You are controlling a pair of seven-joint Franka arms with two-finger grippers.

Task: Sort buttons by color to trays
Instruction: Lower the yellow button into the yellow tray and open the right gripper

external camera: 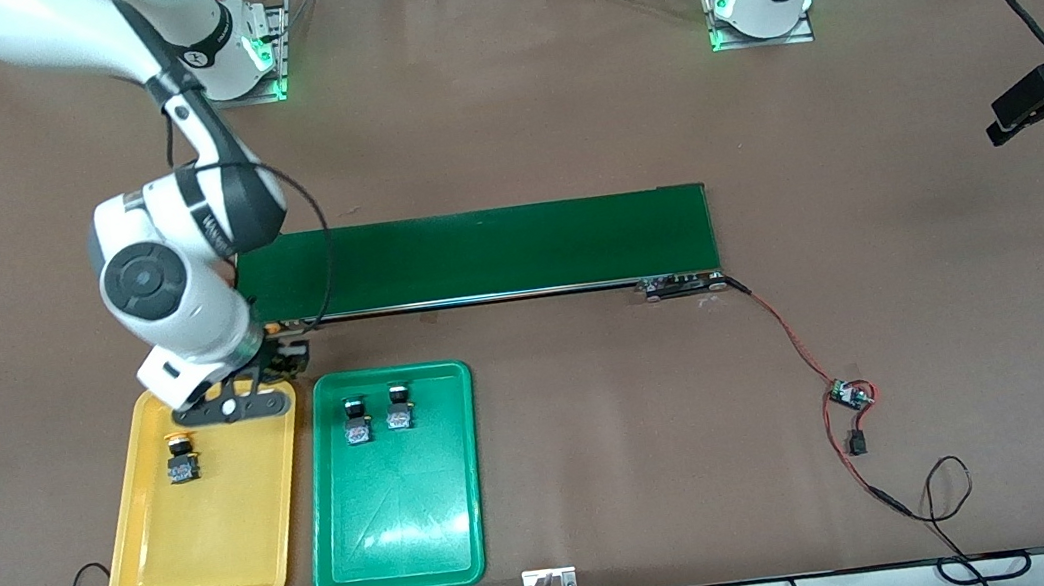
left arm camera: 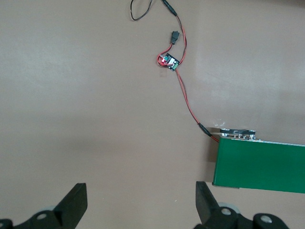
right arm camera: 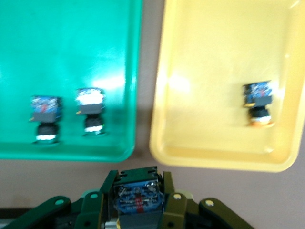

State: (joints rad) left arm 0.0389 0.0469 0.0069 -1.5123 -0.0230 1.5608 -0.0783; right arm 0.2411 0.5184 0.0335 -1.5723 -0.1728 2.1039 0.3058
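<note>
The yellow tray (external camera: 211, 536) and the green tray (external camera: 401, 521) lie side by side on the bench, the yellow one toward the right arm's end. One yellow-capped button (external camera: 182, 458) lies on its side in the yellow tray, and two green-capped buttons (external camera: 356, 421) (external camera: 399, 407) lie side by side in the green tray. A fourth button (right arm camera: 137, 196), its blue-grey body showing, is clamped in the right hand (right arm camera: 138, 205) above the bench just by the trays' rims.

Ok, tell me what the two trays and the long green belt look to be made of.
Yellow tray and green tray: likely glossy moulded plastic, given bright glare patches and rounded raised rims. Conveyor belt: matte dark green, probably rubbery or fabric sheet; no glare, flat even surface.
</note>
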